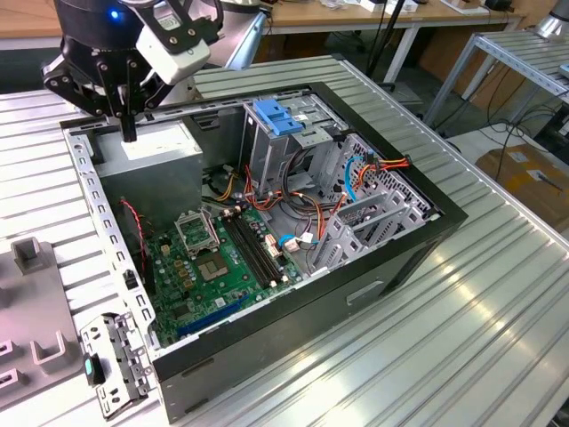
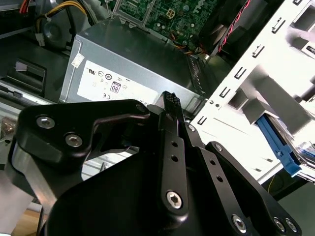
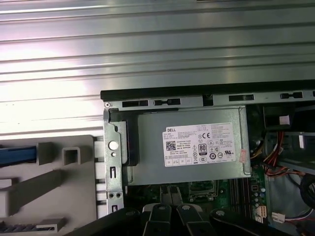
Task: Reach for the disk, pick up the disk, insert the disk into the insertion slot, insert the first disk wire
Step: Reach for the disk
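Over the grey power supply (image 1: pixel 156 169) inside the computer case (image 1: pixel 311 311), the hand (image 1: pixel 130 135) hangs closed, empty.

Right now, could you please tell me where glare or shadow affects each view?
In the first wrist view the ribbed table glares white; in the second wrist view the chassis frame is washed out and the gripper is dark; in the exterior view the power supply's label is washed out and the table shines at the lower right.

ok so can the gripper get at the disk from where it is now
Probably yes. The gripper hangs over the power supply inside the case, and the disk sits in the grey holder outside the case wall, nothing over it.
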